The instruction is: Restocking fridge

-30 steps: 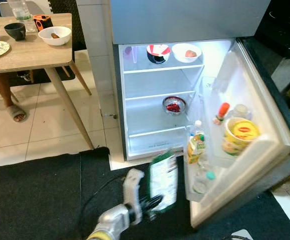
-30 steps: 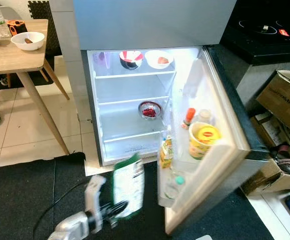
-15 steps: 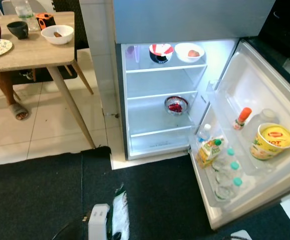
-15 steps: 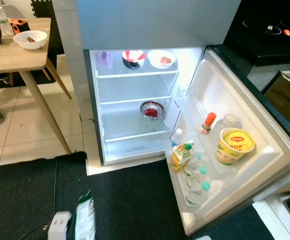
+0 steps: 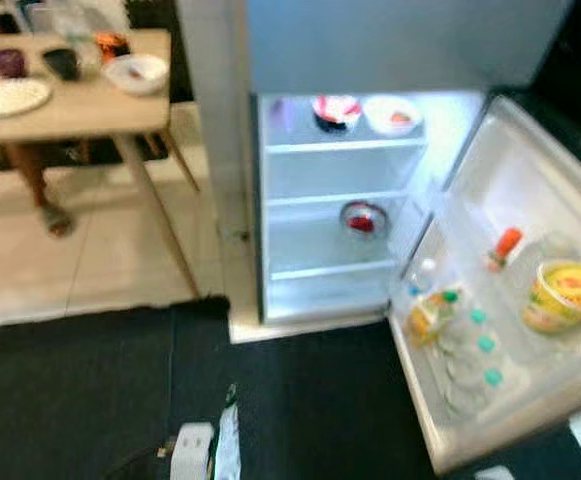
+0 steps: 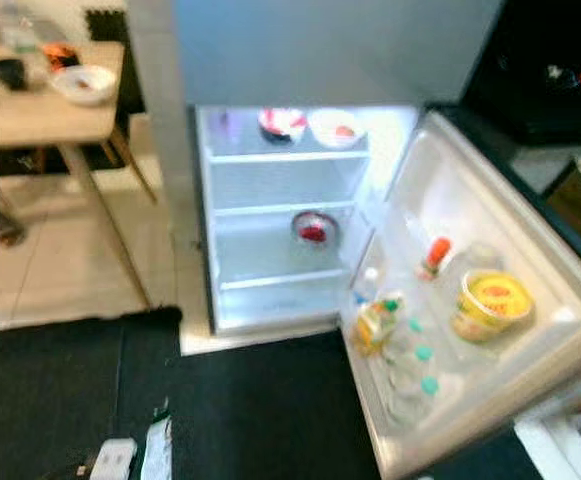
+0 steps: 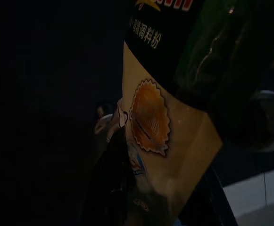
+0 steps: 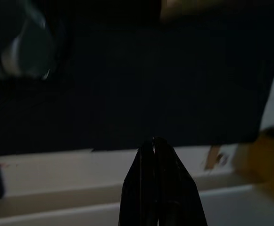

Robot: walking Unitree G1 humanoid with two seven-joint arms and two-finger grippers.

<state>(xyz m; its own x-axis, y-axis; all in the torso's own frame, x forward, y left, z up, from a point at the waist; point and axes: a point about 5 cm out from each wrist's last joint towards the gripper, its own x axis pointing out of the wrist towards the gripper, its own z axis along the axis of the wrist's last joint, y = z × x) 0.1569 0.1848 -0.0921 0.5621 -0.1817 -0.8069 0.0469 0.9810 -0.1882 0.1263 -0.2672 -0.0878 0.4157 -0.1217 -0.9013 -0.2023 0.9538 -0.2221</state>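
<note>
The left gripper point(image 5: 215, 462) was low over the dark mat point(image 5: 80, 390), its fingers clamped on a green packet point(image 7: 174, 113); the right gripper point(image 8: 158, 146) hung idle, fingers pressed together; the fridge point(image 5: 340, 200) stood open, 2 bowls point(image 5: 365, 112) on its top shelf.

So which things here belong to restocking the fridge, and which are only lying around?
For the job:
- fridge, door open
- packet, held low in the left hand
- right hand, idle and shut

Just lying about:
- table with bowls and a plate
- dark rug
- a person's foot under the table
</note>
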